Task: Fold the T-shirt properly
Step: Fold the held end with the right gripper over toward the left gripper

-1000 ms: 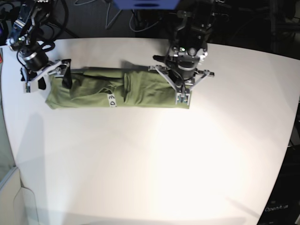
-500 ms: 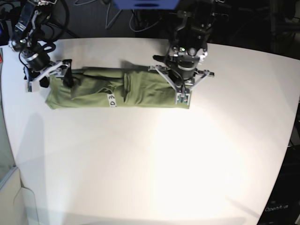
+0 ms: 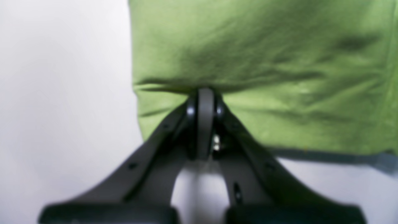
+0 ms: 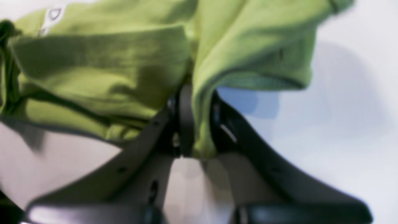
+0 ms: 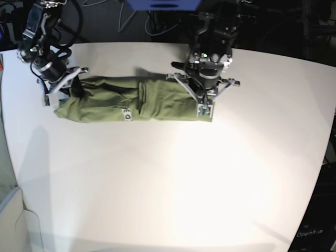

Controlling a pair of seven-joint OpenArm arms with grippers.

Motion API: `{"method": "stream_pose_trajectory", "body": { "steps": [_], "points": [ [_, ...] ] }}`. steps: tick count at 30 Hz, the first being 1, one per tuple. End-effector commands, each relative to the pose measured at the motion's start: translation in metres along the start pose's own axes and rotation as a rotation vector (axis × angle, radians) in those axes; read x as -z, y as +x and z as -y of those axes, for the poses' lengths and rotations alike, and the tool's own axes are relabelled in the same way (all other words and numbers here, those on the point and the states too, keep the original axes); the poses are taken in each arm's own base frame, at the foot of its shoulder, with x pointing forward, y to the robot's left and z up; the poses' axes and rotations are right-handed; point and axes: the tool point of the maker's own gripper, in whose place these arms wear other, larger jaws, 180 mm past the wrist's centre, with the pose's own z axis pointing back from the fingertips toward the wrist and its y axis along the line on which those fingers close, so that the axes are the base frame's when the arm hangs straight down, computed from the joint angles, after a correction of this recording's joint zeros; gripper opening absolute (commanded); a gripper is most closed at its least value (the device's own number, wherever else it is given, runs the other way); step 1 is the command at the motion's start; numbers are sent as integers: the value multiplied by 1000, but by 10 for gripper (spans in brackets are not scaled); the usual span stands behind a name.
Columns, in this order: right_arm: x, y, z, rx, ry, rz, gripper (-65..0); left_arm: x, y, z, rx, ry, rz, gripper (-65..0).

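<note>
The olive-green T-shirt (image 5: 157, 102) lies as a long folded strip across the far part of the white table, a small white tag (image 5: 126, 115) showing on its front edge. My right gripper (image 5: 72, 86) is at the strip's left end, shut on a bunch of the cloth; in the right wrist view the green fabric (image 4: 102, 68) runs down between the fingers of that gripper (image 4: 194, 124). My left gripper (image 5: 205, 109) sits on the strip's right end. In the left wrist view this gripper (image 3: 205, 96) is shut, its tips tucked under a fold of the shirt (image 3: 264, 62).
The white table (image 5: 168, 184) stretches toward the camera in front of the shirt. Dark cables and equipment (image 5: 131, 21) crowd the space behind its far edge. The table's curved right edge (image 5: 323, 157) borders dark floor.
My right gripper has gone from open to shut on the shirt's left end and drawn it a little to the right. The left arm has not moved.
</note>
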Motion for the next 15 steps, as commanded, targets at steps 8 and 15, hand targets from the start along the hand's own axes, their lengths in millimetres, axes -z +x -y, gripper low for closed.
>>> {"method": "stream_pose_trajectory", "body": {
  "steps": [8, 15],
  "points": [
    [-15, 51, -10, -175, -1, 90, -647, -1, -3, 1, -4, -2, -22, -645],
    [-21, 67, -29, -355, -26, 78, -647, -1, -3, 1, -3, -1, -23, -645]
  ]
}}
